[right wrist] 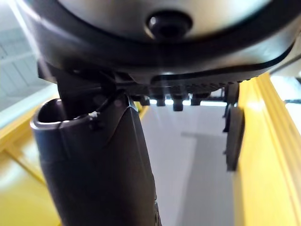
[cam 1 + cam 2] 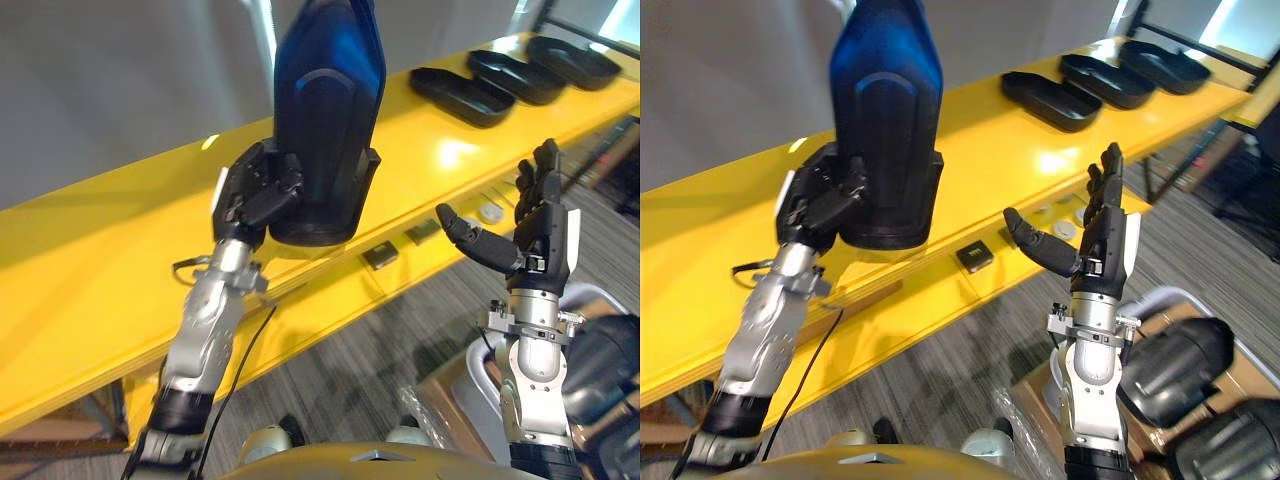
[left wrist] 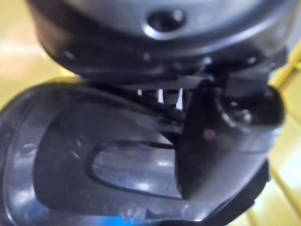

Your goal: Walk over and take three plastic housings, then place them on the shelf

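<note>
My left hand (image 2: 255,190) is shut on the lower end of a black plastic housing (image 2: 330,120), which stands upright and raised over the yellow shelf (image 2: 120,240). In the left wrist view the thumb (image 3: 211,141) presses against the housing's hollow side (image 3: 117,169). Three more black housings (image 2: 460,95) (image 2: 515,75) (image 2: 575,60) lie in a row at the shelf's far right end. My right hand (image 2: 540,225) is open and holds nothing. It is raised in front of the shelf's front edge, to the right of the held housing, with its thumb (image 1: 99,165) spread out.
Small dark parts (image 2: 380,255) (image 2: 422,232) lie on the shelf's lower ledge below the front edge. A pale bin (image 2: 1185,300) at the lower right holds more dark housings (image 2: 1170,370). Grey carpet floor runs below the shelf.
</note>
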Robot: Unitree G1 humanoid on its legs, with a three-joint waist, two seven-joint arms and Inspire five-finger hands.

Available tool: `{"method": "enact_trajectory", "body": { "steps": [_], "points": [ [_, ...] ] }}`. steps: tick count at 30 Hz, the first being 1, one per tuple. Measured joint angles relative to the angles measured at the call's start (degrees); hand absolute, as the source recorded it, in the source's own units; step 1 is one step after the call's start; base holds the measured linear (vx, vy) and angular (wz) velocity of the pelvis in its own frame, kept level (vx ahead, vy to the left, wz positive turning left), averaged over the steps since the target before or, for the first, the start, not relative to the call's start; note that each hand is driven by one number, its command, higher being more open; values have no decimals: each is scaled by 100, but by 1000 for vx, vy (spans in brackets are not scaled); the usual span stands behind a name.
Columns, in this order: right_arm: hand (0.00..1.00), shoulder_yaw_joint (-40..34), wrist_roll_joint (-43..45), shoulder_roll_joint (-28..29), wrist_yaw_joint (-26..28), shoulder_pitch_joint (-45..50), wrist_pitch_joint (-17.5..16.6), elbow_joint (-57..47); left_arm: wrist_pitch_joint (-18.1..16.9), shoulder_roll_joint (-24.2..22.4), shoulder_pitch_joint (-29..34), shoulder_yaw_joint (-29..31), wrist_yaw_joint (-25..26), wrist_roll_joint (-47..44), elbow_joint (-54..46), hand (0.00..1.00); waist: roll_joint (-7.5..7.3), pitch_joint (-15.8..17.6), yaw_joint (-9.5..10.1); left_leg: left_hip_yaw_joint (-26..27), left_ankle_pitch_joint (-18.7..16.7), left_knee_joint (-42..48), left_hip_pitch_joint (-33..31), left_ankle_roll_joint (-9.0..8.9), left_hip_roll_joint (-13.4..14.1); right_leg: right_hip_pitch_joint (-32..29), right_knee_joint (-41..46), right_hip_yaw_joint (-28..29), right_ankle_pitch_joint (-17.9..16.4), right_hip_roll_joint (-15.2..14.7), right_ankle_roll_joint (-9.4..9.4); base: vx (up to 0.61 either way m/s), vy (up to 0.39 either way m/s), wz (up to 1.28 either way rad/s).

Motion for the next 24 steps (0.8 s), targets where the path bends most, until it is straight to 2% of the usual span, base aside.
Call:
{"method": "enact_trajectory", "body": {
  "steps": [1,4,7,9,13,19,24],
  "points": [
    [100,-10,11,0,59,175,19,-114,15,-15,-375,8,485,1,661,0,-19,-3,-162,109,-9,5,21,-33,78,-51,-39,125,37,75,-1,-45,-37,-49],
    [100,9,11,29,120,488,18,-429,50,-56,-765,105,1346,0,1526,0,-38,0,-330,319,-21,-15,84,-118,210,-179,-40,355,57,194,-21,-30,-49,-45],
    [100,116,4,31,207,624,21,-601,119,-138,-1065,187,2021,-3,1915,0,-63,-3,-476,395,2,-30,82,-178,317,-255,-47,433,94,305,-65,4,-56,-22],
    [100,247,-7,31,238,627,33,-600,124,-186,-1267,189,2350,4,2008,0,-87,6,-500,413,28,-70,84,-197,331,-285,-47,454,103,327,-76,-10,-43,-6],
    [100,678,-189,30,225,627,215,-588,122,-268,-2132,360,3277,2,2409,0,-154,49,-513,438,206,-333,84,-181,288,-405,-46,457,209,348,-159,-33,-9,0],
    [100,951,-399,33,177,616,260,-588,170,-231,-2662,730,4037,-96,2872,0,-219,106,-559,443,442,-689,141,-165,199,-479,-46,454,262,347,-174,-48,-9,2],
    [100,1012,-399,43,169,609,272,-588,636,-187,-2668,771,4214,-216,3172,0,-249,189,-550,429,638,-998,182,-167,136,-538,-62,419,260,354,-175,-55,-17,4]
  ]
}}
